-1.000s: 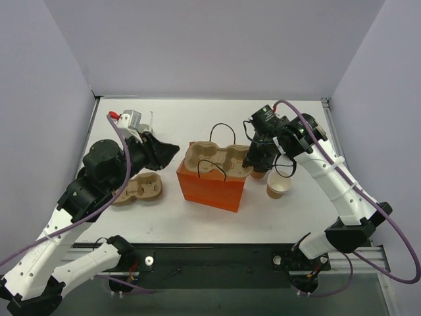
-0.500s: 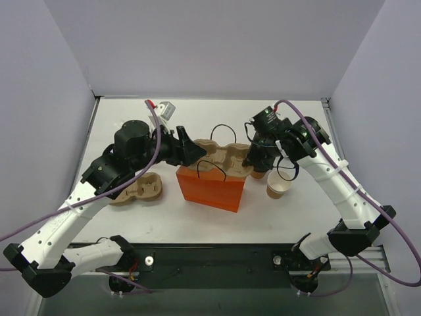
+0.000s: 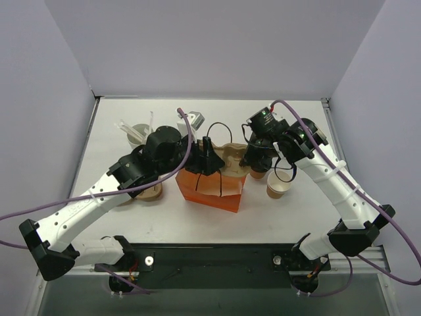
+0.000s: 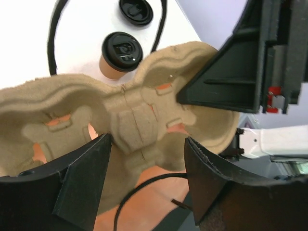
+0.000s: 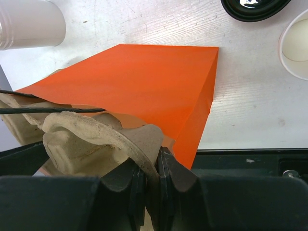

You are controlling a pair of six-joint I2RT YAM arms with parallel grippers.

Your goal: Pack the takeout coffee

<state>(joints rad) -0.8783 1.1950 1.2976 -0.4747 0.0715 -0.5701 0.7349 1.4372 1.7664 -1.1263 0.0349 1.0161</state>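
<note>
The left gripper (image 4: pixel 147 144) hangs over the orange bag (image 3: pixel 210 187) with its jaws spread wide and nothing held, one finger on either side of the middle of the pulp cup carrier (image 4: pixel 139 110) that rests in the bag's mouth. At the carrier's 3 o'clock end in the top view, the right gripper (image 5: pixel 151 166) is pinched tight on the carrier's rim. The takeout coffee (image 4: pixel 121 52) stands lidded on the table just beyond the carrier, at about 11 o'clock from the left gripper in its wrist view, and neither claw touches it.
</note>
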